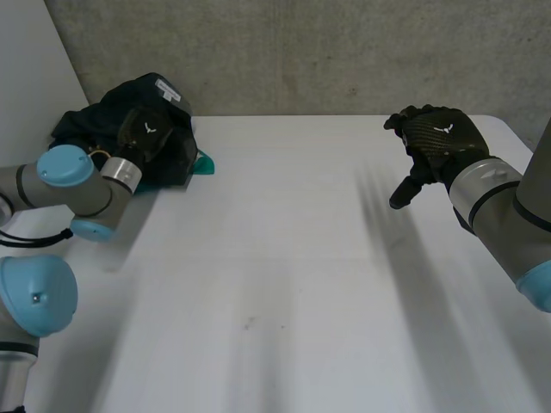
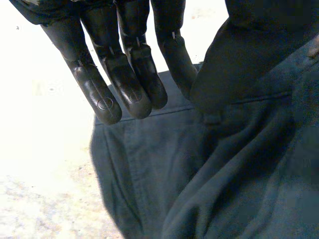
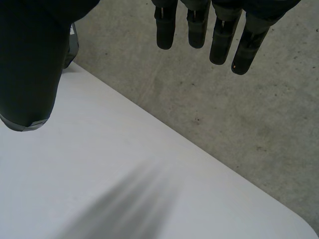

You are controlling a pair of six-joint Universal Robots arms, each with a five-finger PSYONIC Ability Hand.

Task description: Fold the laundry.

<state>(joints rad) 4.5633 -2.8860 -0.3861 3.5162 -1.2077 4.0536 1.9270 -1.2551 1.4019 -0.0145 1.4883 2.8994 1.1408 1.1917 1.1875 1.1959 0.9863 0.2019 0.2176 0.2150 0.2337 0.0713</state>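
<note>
Laundry heaped dark at table's far left corner. Left hand on heap, fingers straight, close together. Right hand well apart, above table, fingers relaxed, holding nothing.

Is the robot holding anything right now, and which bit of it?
Nothing is held. The left hand is flat above the dark clothes; the right hand is open, over the table.

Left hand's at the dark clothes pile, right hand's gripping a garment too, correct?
No: the right hand grips nothing; the right wrist view shows its fingers straight above the table. The left hand is at the dark clothes pile.
</note>
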